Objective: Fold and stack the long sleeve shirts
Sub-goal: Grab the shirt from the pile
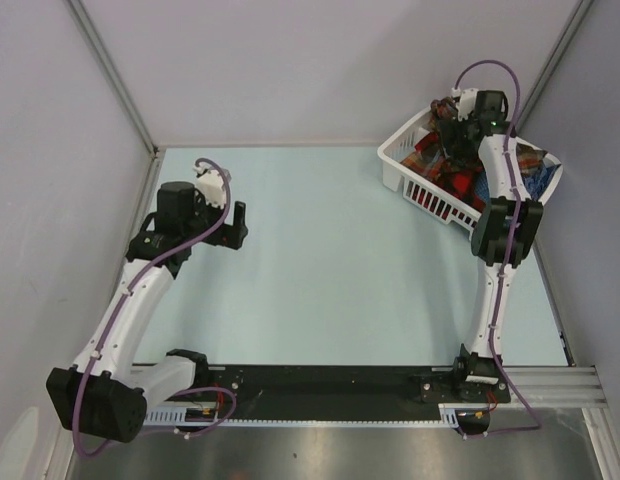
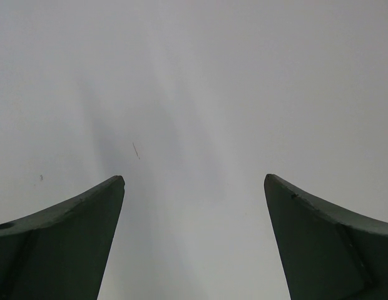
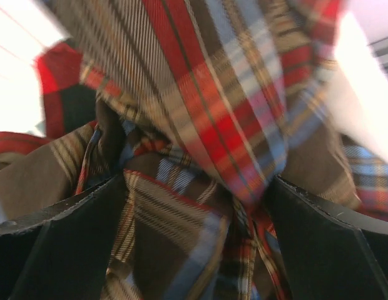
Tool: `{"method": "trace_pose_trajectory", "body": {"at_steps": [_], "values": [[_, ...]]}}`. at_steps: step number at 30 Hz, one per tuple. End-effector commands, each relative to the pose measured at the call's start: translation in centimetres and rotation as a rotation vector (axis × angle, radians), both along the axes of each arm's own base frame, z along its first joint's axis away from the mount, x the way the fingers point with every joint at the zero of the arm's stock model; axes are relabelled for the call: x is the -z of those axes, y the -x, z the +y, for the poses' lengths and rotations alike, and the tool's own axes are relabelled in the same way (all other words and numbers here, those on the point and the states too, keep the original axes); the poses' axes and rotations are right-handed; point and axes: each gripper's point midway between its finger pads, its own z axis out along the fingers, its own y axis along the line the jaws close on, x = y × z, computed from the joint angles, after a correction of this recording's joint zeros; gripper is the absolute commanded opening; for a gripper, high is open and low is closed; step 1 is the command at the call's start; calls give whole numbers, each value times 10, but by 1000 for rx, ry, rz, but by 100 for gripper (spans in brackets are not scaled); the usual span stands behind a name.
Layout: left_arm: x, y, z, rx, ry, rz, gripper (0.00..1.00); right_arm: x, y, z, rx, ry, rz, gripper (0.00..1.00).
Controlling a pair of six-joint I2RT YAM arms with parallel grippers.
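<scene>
While 1 basket [image 1: 395, 160] holds 3 shirts [image 1: 427, 152] [image 1: 458, 186] [image 1: 537, 168], 2 grippers [image 2: 194, 177] [image 3: 198, 177]

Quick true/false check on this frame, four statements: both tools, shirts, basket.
1. The left tool is open with nothing between its fingers. True.
2. The right tool hangs over the middle of the table. False: it is down in the basket at the far right corner.
3. A shirt lies folded on the table. False: the shirts in view are bunched in the basket.
4. Folds of the brown plaid shirt sit between the right tool's open fingers. True.
</scene>
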Motion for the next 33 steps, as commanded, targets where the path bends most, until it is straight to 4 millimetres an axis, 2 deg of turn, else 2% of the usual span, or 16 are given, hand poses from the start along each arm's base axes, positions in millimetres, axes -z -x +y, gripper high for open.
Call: {"method": "trace_pose_trajectory", "body": {"at_steps": [1,4,7,10,11,13,14,17,18,19,20,21,24,26,28,33], "values": [[1,-3,4,-6,-23,-33,99,5,-24,-16,31,59,-67,100],[2,-2,7,-21,-34,-34,99,13,-30,-25,51,79,-80,98],[1,-1,10,-30,-38,-41,100,5,-35,-26,48,75,-112,65],[-3,-2,10,-31,-41,-52,99,-24,-36,-21,22,74,-170,25],[-5,-2,11,-32,-41,-58,98,-47,-35,-21,24,86,-216,0],[-13,-5,12,-47,-37,-73,97,-75,-34,-17,12,87,-268,0],[-14,-5,13,-55,-36,-72,97,-106,-28,-13,8,82,-321,0],[-20,-8,21,-103,26,-45,97,-166,-16,2,-13,22,-430,0],[-25,-13,35,-148,55,-39,97,-207,-1,11,-40,2,-498,0],[-25,-11,35,-146,111,-11,97,-228,7,20,-57,-15,-537,0],[-23,-15,54,-194,128,1,96,-246,15,29,-73,-45,-570,0],[-27,-17,58,-216,163,3,96,-282,34,44,-119,-69,-630,0],[-30,-17,67,-225,212,10,96,-343,76,85,-217,-124,-734,0],[-35,-14,67,-220,222,0,96,-372,99,111,-282,-167,-790,0],[-36,-12,70,-219,211,-13,96,-407,132,149,-373,-231,-859,0],[-44,-5,82,-253,201,-38,96,-466,204,250,-577,-373,-998,0]]}}
